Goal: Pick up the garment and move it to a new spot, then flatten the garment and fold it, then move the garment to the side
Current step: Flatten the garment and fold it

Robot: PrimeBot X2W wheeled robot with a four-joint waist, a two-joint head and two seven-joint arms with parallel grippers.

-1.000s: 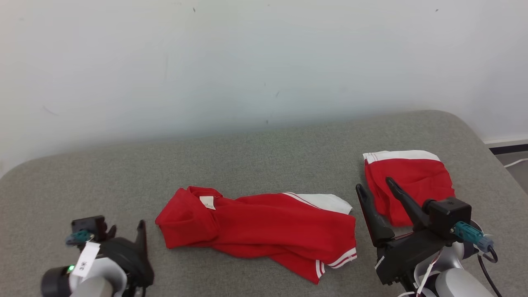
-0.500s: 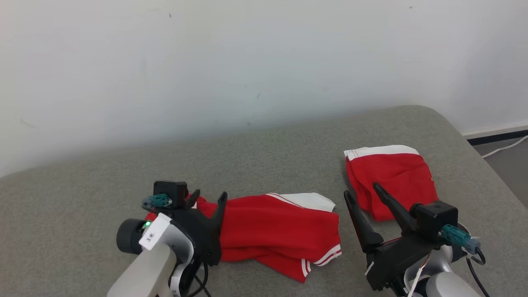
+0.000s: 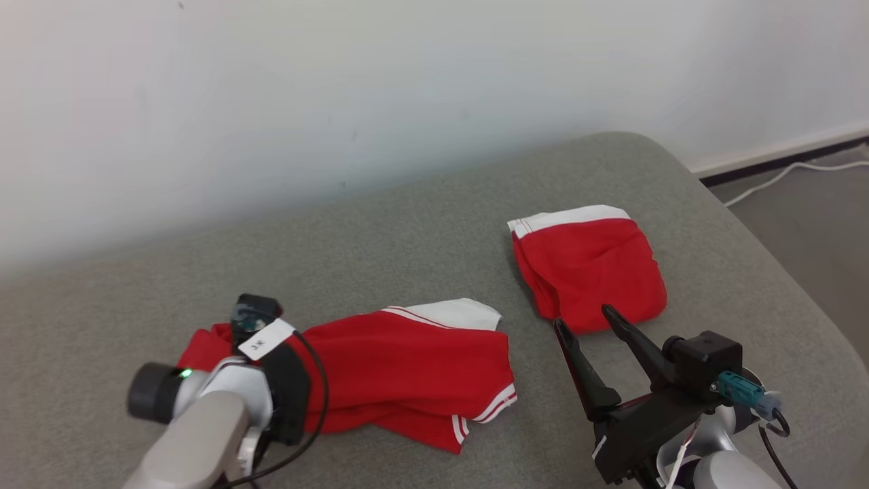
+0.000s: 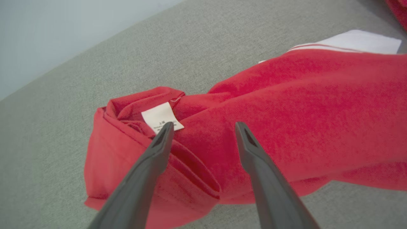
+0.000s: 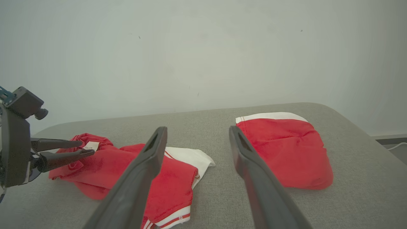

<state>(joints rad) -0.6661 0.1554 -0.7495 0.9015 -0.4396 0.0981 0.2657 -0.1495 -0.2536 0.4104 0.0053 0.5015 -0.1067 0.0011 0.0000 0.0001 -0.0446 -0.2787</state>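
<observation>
The left gripper [image 4: 205, 124] hangs with jaws spread wide over the bunched end of the crumpled red knit garment with white striped trim [image 4: 286, 111], one fingertip beside its white care label [image 4: 160, 116]. For a sound pick, both fingers should sink around that thick fold before closing, not skim one layer. The garment lies on the grey fabric-covered surface [image 3: 407, 231]. The right gripper [image 3: 582, 316], equally wide, holds nothing.

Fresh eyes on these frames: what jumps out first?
A crumpled red garment with white trim lies on the grey cushion, and the left gripper stands open at its bunched end beside a white label. To its right lies a folded red garment, with the right gripper open just short of it.
</observation>
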